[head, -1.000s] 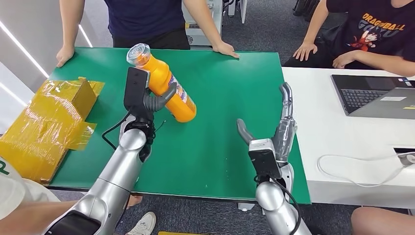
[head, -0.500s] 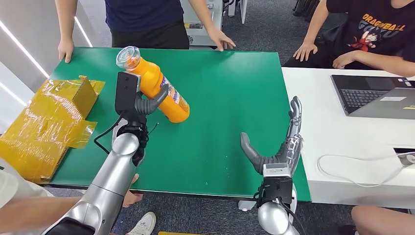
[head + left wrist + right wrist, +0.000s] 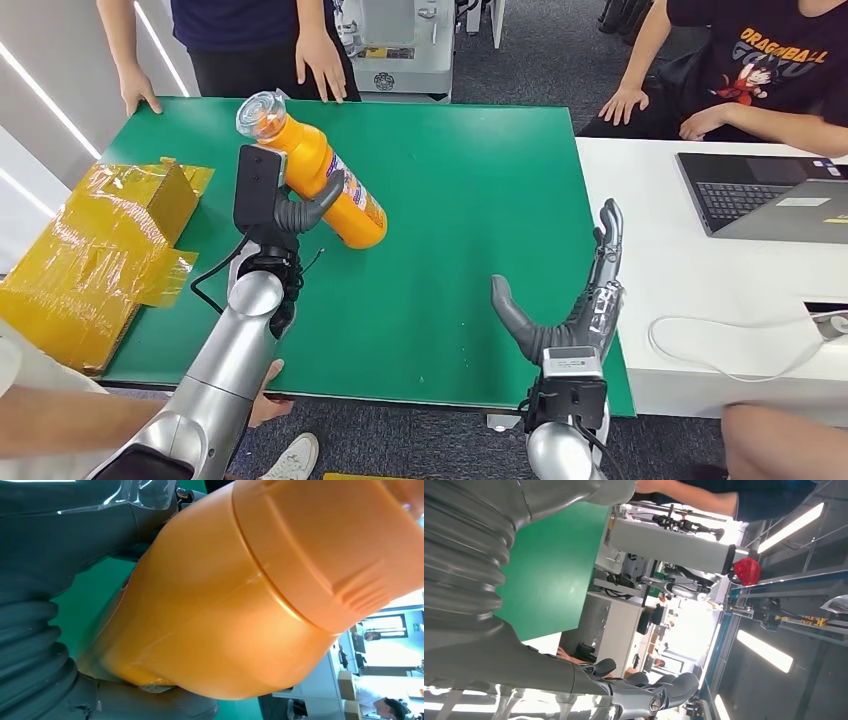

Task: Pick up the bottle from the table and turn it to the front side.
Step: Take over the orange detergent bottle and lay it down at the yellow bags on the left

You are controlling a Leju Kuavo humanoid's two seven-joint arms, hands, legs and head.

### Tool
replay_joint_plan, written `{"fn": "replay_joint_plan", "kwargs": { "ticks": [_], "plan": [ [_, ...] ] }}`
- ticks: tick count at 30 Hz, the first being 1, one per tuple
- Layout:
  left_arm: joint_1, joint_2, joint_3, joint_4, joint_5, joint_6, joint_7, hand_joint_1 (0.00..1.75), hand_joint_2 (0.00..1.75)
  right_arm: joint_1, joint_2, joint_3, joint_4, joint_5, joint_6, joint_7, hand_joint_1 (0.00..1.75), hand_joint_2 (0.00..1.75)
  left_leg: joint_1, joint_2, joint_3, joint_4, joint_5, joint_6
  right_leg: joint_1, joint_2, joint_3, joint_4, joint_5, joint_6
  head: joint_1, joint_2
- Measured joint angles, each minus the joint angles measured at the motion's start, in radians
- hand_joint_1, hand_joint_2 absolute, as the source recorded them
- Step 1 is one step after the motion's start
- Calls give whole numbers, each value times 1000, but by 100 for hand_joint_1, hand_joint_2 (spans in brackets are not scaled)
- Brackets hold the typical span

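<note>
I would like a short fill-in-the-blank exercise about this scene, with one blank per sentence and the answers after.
1. The orange bottle is held by the robot's ____ hand.
2. The right hand is ____ and holds nothing.
3. The table under the bottle is ____ in colour.
4. The laptop lies on the ____ table.

Missing words: left; open; green; white
</note>
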Motion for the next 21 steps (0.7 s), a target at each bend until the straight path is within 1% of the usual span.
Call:
{"fn": "replay_joint_plan", "kwargs": {
  "ticks": [13,21],
  "plan": [
    [-1,3,0,-16,-19,-13,14,175,175,4,0,3,-12,-28,0,-11,0,175,0,0,0,0,0,0,0,0,0,0,0,0,0,0],
    [-2,35,7,-43,-26,-29,28,175,175,25,-2,25,-30,-68,0,-24,0,175,0,0,0,0,0,0,0,0,0,0,0,0,0,0]
  ]
}}
